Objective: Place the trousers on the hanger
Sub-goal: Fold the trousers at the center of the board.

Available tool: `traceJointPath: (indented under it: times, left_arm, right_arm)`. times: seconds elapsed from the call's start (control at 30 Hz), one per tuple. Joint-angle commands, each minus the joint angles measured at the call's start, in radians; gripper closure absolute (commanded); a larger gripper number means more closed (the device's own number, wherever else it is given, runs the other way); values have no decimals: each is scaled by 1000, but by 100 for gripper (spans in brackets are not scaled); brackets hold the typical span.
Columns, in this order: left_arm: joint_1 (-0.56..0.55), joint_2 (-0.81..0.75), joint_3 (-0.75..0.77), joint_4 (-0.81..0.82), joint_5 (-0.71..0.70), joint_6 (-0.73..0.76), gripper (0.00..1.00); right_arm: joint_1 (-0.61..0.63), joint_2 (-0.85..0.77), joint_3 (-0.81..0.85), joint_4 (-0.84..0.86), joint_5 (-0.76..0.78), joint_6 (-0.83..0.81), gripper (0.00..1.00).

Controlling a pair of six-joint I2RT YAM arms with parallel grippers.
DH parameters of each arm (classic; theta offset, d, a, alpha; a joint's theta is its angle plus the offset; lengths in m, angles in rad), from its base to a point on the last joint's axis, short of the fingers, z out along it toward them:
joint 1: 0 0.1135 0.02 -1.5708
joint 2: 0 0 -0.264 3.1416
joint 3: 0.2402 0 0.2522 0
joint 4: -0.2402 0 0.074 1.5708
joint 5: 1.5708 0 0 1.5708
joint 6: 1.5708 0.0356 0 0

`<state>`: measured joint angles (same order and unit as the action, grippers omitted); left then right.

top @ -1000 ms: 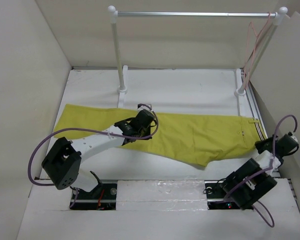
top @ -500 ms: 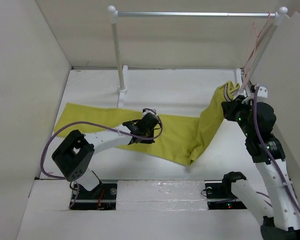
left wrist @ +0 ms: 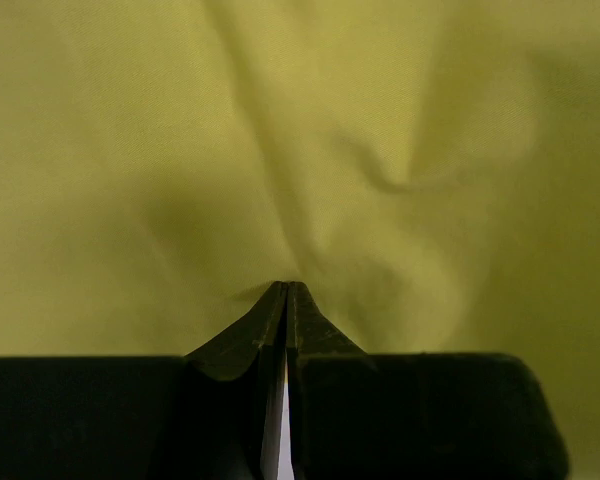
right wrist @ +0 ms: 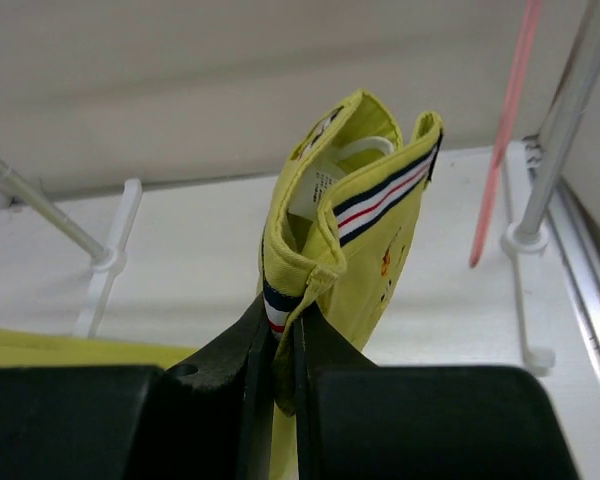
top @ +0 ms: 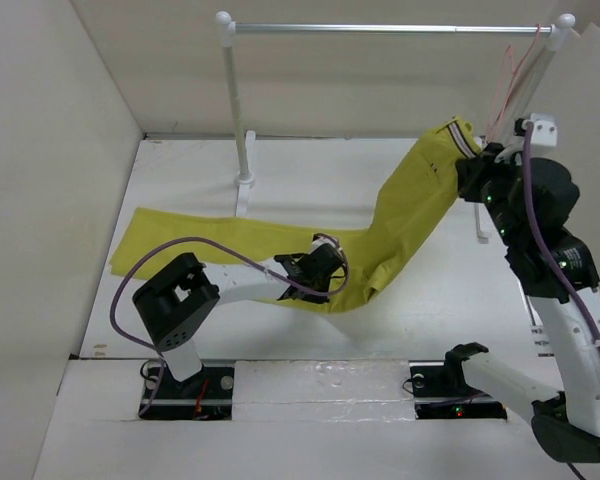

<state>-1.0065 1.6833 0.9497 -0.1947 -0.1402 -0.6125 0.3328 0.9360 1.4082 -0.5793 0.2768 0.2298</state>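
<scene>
Your right claw is nearly closed, its two dark fingers pinching the striped waistband of the long bright yellow cloth trousers. It holds that end high at the far right of the white table. From there the cloth hangs down and left to the table, where the legs lie flat towards the left edge. Your left claw is shut tight with its tips pressed into the yellow cloth about midway along the legs.

The thin pale pink wire hanger hangs just right of the raised waistband, at the right end of the tall white-posted stand with its silver rail.

I judge the step in hand to be carrying the waistband to the hanger. Bring it across slowly and keep the cloth from dragging on the stand's post. Let the left claw give slack so the pinch at the trim does not slip.

You cannot see the hanger's hook or its lower bar: the right arm and the side wall cover them. Nor can you tell whether the left claw has a fold caught or only presses down.
</scene>
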Motion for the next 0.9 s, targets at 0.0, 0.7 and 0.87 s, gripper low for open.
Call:
traceJointPath:
  times: [0.0, 0.7, 0.87]
  left_arm:
    - [-33, 71, 46, 12, 27, -21, 100]
    - [201, -368, 264, -192, -159, -39, 100]
    - [530, -624, 374, -299, -196, -46, 99]
  right_arm:
    - [-99, -3, 170, 98, -85, -69, 100]
    - [-23, 282, 400, 144, -522, -161, 100]
    - [248, 456, 460, 213, -475, -168, 100]
